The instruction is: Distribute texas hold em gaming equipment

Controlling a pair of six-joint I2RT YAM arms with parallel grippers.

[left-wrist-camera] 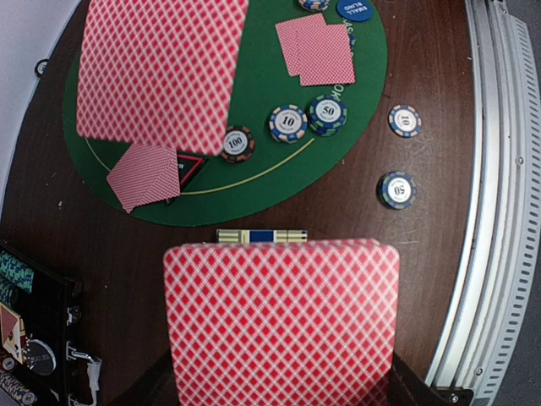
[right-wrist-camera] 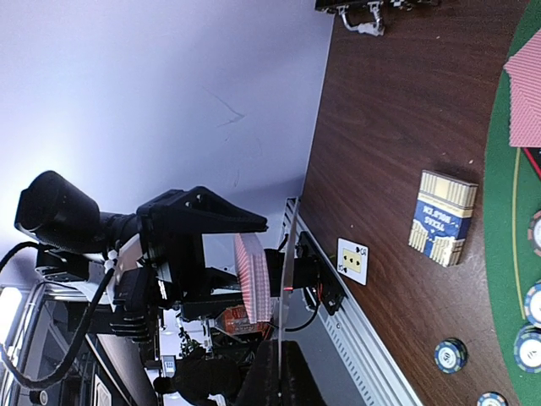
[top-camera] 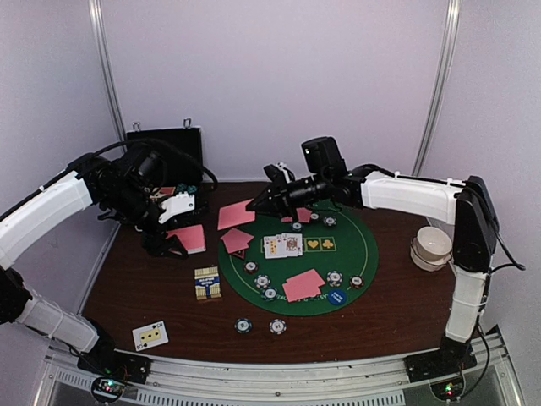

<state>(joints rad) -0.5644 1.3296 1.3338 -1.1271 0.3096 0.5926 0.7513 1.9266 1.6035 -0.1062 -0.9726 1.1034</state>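
While both arms hang over the table's 10 o'clock quarter, the left gripper (top-camera: 175, 230) is clamped on a pink-backed deck of cards and the right gripper (top-camera: 254, 203) pinches a single pink-backed card (top-camera: 235, 215) above the 11 o'clock rim of the green mat (top-camera: 359, 245). The deck and the card ride close together; a brush between them could well twist the thin card loose onto the face-down cards (top-camera: 237, 240) at the mat's 9 o'clock edge.

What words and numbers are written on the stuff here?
"100": dark chip
"10": pale chip, outer chip
"50": blue chip, lone blue chip
"SMALL BLIND": blue disc
"TEXAS HOLD EM": card box
Green mat lettering: covered, unreadable.
Face-up card corner marks: too small.
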